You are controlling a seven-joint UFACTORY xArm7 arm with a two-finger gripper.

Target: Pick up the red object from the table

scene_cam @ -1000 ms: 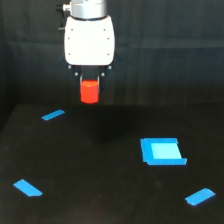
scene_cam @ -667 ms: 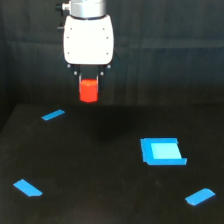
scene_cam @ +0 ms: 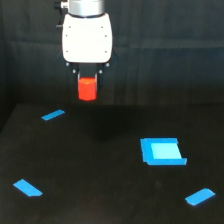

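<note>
Nearest the camera, along the bottom of the frame, two thin blue strips lie flat on the table [scene_cam: 100,200] — one at lower left [scene_cam: 27,188], one at lower right [scene_cam: 200,196] — with a larger blue square piece [scene_cam: 161,151] right of centre and a third strip [scene_cam: 53,115] farther back at the left. Beyond and above these, in the upper centre, the gripper [scene_cam: 87,85] is clamped on the red object [scene_cam: 87,88], which hangs clear of the table beneath the white body. The grip looks shallow, most of the block showing below the fingers, so a jolt could likely drop it — though the room around it is wide open, and the dark backdrop behind looks like the only nearby boundary.
</note>
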